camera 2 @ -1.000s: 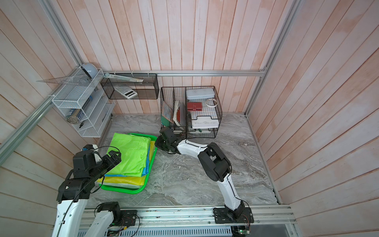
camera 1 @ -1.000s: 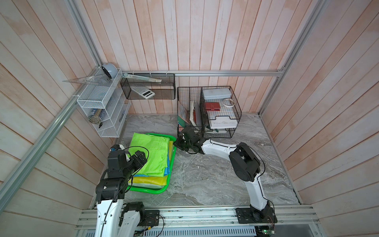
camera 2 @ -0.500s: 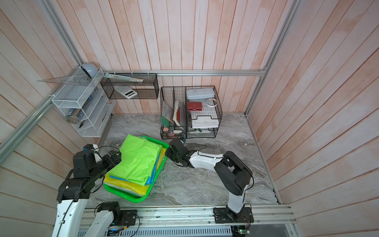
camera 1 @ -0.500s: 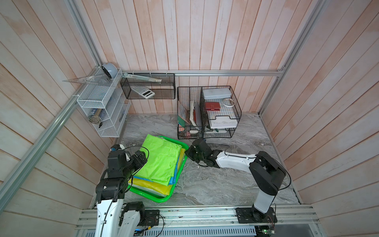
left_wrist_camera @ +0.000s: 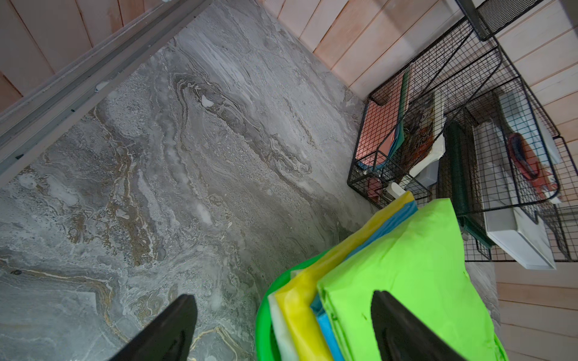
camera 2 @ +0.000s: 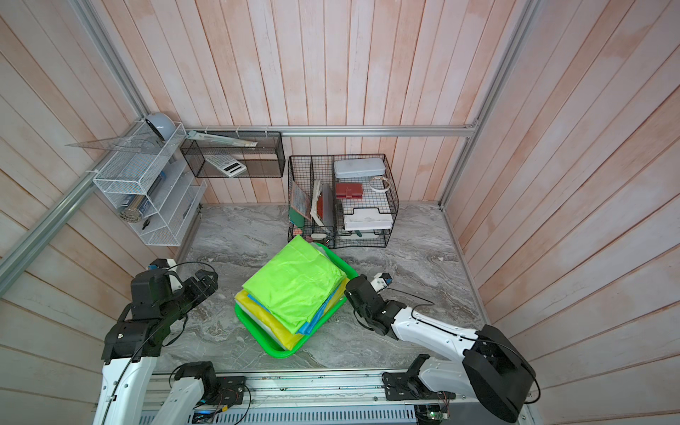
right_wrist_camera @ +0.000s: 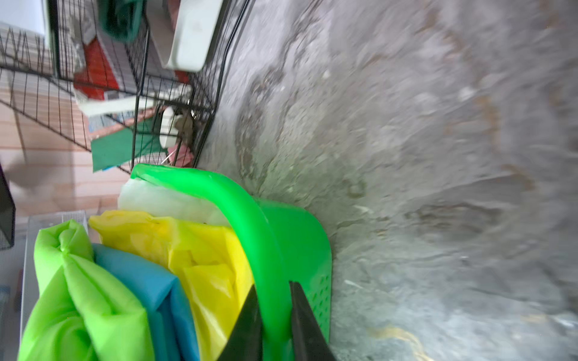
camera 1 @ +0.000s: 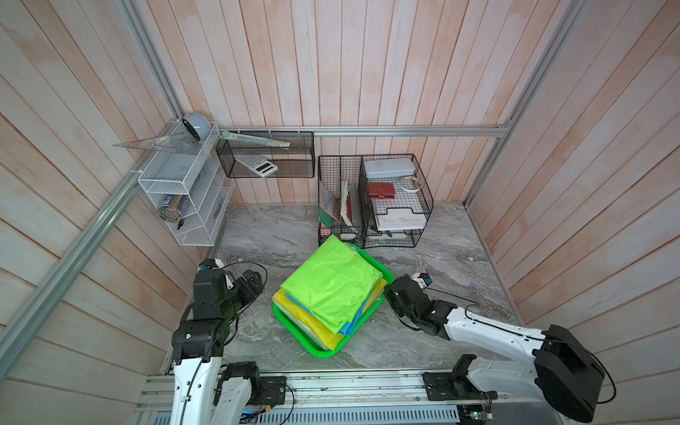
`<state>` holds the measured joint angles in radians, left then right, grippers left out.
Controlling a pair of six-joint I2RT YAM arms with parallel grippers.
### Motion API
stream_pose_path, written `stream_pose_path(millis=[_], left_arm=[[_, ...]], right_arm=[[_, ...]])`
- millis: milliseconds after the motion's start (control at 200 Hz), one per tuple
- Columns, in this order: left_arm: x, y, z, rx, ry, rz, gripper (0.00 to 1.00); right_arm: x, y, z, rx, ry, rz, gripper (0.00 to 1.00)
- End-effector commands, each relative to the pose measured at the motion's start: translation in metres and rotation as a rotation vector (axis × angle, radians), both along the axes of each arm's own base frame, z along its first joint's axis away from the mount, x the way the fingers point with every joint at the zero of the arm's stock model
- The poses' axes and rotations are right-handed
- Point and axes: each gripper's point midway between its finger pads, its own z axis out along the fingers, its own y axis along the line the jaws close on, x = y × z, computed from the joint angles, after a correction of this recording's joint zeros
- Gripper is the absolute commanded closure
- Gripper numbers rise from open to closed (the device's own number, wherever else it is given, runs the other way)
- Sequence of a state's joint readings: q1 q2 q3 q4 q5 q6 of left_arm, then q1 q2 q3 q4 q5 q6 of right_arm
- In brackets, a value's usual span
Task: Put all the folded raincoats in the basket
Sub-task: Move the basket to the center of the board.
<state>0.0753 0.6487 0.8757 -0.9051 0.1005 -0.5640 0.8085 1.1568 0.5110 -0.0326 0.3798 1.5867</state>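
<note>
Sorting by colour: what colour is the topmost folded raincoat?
Lime green; the top raincoat shows best in a top view.

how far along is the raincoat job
Not done yet, the basket is still moving: the green folded raincoat lies topmost in the basket. In hand: the right hand pinches the basket's rim; the left hand is open, holding nothing. Left: moving the basket further, then letting go of the rim.

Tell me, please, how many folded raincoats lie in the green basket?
4, stacked in the basket: lime green raincoat on top, blue raincoat beneath, then yellow raincoat, white raincoat lowest; others may be hidden.
</note>
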Motion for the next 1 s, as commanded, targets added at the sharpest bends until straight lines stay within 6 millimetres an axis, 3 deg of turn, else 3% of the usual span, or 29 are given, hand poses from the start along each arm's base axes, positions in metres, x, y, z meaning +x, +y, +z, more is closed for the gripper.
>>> stream_pose_path(millis=[0,180,295,395,485,665,900,995], left_arm=[[-0.001,-0.003,0.0,0.007,-0.002,-0.023,0.08],[0.001,-0.004,-0.001,0.002,0.0,-0.027,0.08],[0.001,-0.003,-0.003,0.001,0.006,-0.025,0.07],[0.002,-0.004,-0.004,-0.001,0.015,-0.028,0.07],[0.003,-0.004,-0.005,-0.002,0.021,-0.028,0.07],[0.004,-0.004,-0.006,-0.003,0.022,-0.032,0.07],[0.004,-0.005,-0.006,-0.006,0.021,-0.036,0.07],[0.004,-0.005,-0.006,-0.005,0.021,-0.033,0.07]], right_arm=[[-0.001,-0.049,0.014,-0.021,-0.056,-0.232,0.99],[-0.019,-0.08,0.01,0.012,-0.072,-0.331,0.99],[-0.028,-0.08,0.01,0.02,-0.041,-0.293,0.95],[-0.035,-0.075,0.001,0.083,0.002,-0.288,0.85],[-0.037,-0.06,0.0,0.121,0.021,-0.215,0.68],[-0.057,-0.02,-0.002,0.124,0.118,0.058,0.57],[-0.102,0.013,-0.008,0.136,0.181,0.267,0.56],[-0.11,0.024,-0.01,0.146,0.183,0.293,0.63]])
